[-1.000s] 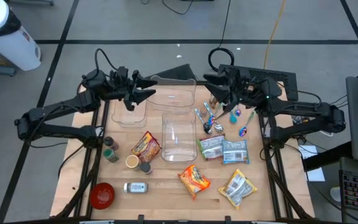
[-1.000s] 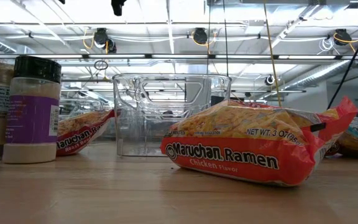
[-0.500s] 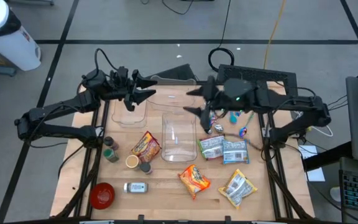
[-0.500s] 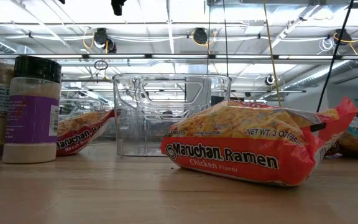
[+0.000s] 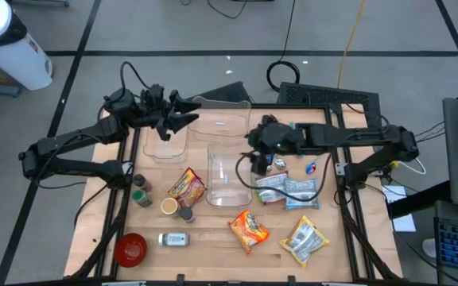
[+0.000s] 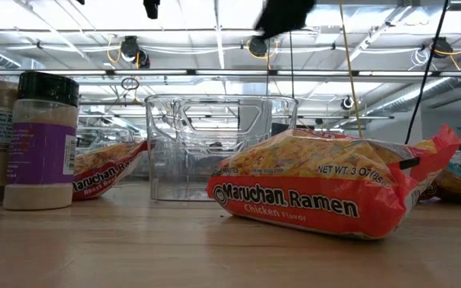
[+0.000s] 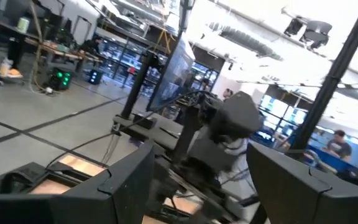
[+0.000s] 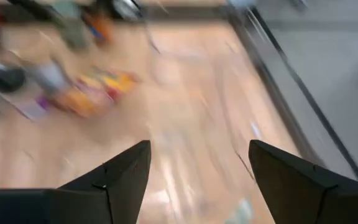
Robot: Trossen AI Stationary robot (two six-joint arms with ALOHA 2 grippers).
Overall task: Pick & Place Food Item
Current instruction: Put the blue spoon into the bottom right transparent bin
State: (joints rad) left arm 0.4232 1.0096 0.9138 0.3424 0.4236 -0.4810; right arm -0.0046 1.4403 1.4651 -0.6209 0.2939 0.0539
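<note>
Several ramen packets lie flat on the wooden table: an orange one (image 5: 249,229) near the front, which fills the low view (image 6: 326,192), another orange one (image 5: 185,187), a yellow one (image 5: 304,240) and two green-blue ones (image 5: 286,191). My right gripper (image 5: 251,163) hangs open, tipped downward, above the right side of a tall clear container (image 5: 227,175); in its wrist view (image 8: 197,180) nothing is between the fingers. My left gripper (image 5: 191,119) is open, held level in the air at the far left above a second clear container (image 5: 165,137).
Spice jars (image 5: 141,191) stand at the left, one of them (image 6: 42,140) large in the low view. A red bowl (image 5: 131,249) and a lying jar (image 5: 173,238) are at the front left. Coloured utensils (image 5: 300,151) lie beyond the green-blue packets.
My right gripper has swung from the far right side toward the table's left and near edge, come lower and tipped from pointing upward to slanting down. It now hangs over the tall clear container's right side. Its arm has entered the low view's top.
</note>
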